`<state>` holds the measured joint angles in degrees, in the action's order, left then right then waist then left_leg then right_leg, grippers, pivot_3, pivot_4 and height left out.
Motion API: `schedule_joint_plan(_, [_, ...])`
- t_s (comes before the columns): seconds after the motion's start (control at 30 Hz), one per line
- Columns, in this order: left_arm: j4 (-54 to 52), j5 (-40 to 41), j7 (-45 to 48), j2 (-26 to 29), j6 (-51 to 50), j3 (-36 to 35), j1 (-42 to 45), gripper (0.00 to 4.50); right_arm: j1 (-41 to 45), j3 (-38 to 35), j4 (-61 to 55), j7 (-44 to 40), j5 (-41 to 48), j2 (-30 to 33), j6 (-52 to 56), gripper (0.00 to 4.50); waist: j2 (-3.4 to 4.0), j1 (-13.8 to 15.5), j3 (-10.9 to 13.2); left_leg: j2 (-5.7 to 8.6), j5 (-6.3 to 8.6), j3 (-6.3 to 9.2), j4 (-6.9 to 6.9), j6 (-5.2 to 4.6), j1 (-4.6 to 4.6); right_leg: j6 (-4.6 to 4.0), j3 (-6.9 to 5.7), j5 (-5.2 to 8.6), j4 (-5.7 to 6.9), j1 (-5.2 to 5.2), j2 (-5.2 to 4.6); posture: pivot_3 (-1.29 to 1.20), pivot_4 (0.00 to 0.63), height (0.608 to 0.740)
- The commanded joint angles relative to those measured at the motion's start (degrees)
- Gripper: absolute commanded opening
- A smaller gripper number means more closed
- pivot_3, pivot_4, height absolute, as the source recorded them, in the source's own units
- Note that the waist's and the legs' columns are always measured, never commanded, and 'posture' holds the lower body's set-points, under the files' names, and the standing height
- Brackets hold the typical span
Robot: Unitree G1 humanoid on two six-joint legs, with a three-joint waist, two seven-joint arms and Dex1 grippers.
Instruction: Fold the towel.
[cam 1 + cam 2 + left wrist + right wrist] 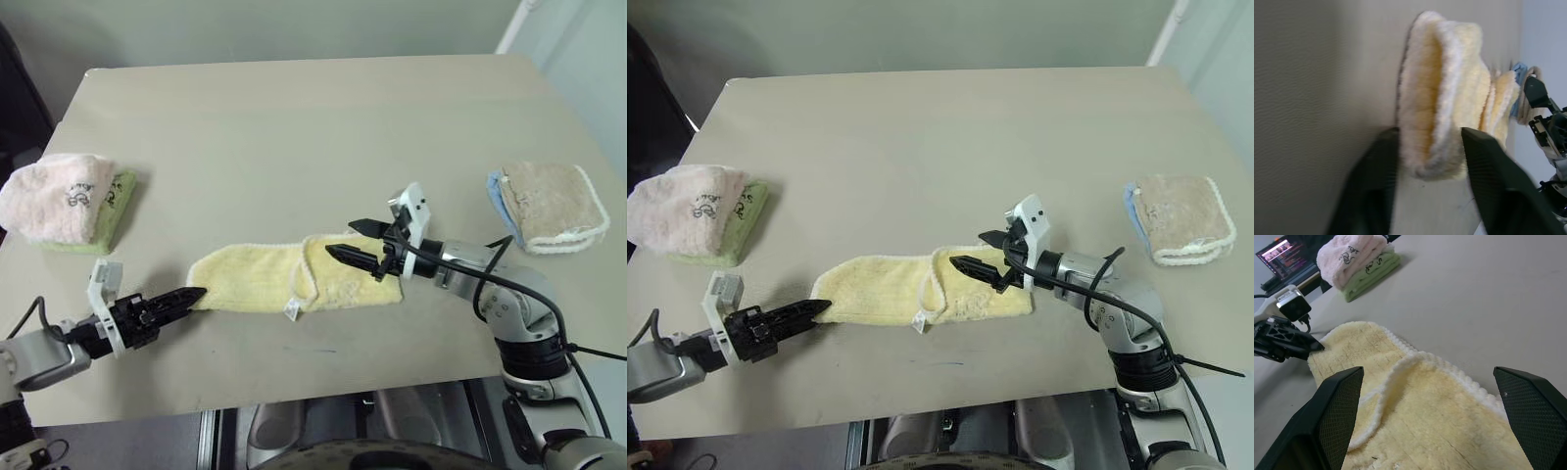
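Pale yellow towel (294, 277) lying partly folded on the table (294, 127), left pincer (1427, 166) closing around its left end, right pincer (361, 243) spread wide above its right end

The pale yellow fluffy terry-cloth towel (294, 279) lies near the front of the worktop (294, 137). The left hand (186, 297) meets its left end; the right hand (355, 247) hovers over its right end. Two stacked folded towels (69, 201) sit far left, another folded pair (549, 208) far right.
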<state>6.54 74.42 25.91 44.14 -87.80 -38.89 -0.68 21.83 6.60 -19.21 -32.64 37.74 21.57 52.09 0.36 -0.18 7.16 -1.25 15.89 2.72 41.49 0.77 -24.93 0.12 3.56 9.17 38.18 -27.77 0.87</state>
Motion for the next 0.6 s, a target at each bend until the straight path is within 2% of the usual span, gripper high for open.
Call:
schedule_joint_plan(0.03, [0.22, -1.41, 1.81, 0.57, 1.05, 0.28, -0.25, 0.61, 0.22, -1.16, -1.81, 0.36, -0.3, 0.14, -1.04, 4.5, -0.02, 0.0, 0.0, -0.06, 0.01, -0.01, -0.04, 0.06, 0.0, -0.07, 0.0, 0.01, 0.0, -0.03, 0.06, 0.0, 0.15, 0.703])
schedule_joint_plan(0.1, [0.19, -2.1, 2.41, 0.39, 1.65, 0.61, -0.06, 0.02, 0.29, -1.21, -1.71, 0.35, -0.51, 0.03, -1.21, 4.5, 0.0, 0.01, 0.01, -0.16, -0.04, -0.01, -0.15, 0.22, 0.02, -0.19, -0.04, 0.07, 0.0, -0.07, 0.12, 0.0, 0.15, 0.703])
schedule_joint_plan(0.3, [3.9, -6.16, 8.49, 2.19, 6.29, 1.36, 1.95, 0.02, -0.13, -1.61, -1.82, 0.1, -0.69, -0.08, -1.67, 4.5, -0.05, 0.17, 0.03, -0.45, -0.17, -0.04, -0.48, 0.38, 0.24, -0.56, -0.11, 0.1, 0.19, -0.1, 0.31, 0.0, 0.15, 0.703])
schedule_joint_plan(0.4, [4.48, -7.86, 11.15, 3.74, 7.73, 2.28, 3.79, 0.02, -0.36, -1.91, -2.26, -0.19, -0.32, 0.05, -1.62, 4.5, -0.44, 0.12, 0.17, -0.54, -0.24, -0.01, -0.47, 0.48, 0.42, -0.45, -0.1, 0.3, 0.55, -0.1, 0.45, 0.0, 0.15, 0.703])
schedule_joint_plan(0.53, [1.71, -8.38, 18.45, 9.57, 6.84, 6.73, 8.1, 0.02, -0.24, -3.0, -3.18, -1.73, 0.63, 1.19, -1.66, 4.5, -0.72, 0.03, 0.2, -0.62, -0.32, 0.08, -0.45, 0.67, 0.53, -0.4, -0.07, 0.4, 0.76, -0.1, 0.6, 0.0, 0.15, 0.703])
schedule_joint_plan(0.6, [1.06, -7.67, 20.63, 11.65, 5.78, 9.16, 12.98, 0.02, -0.5, -3.51, -4.01, -2.4, 1.1, 1.99, -1.73, 4.5, -0.74, 0.13, 0.19, -0.63, -0.31, 0.12, -0.45, 0.73, 0.52, -0.43, -0.06, 0.42, 0.75, -0.11, 0.64, 0.0, 0.15, 0.703])
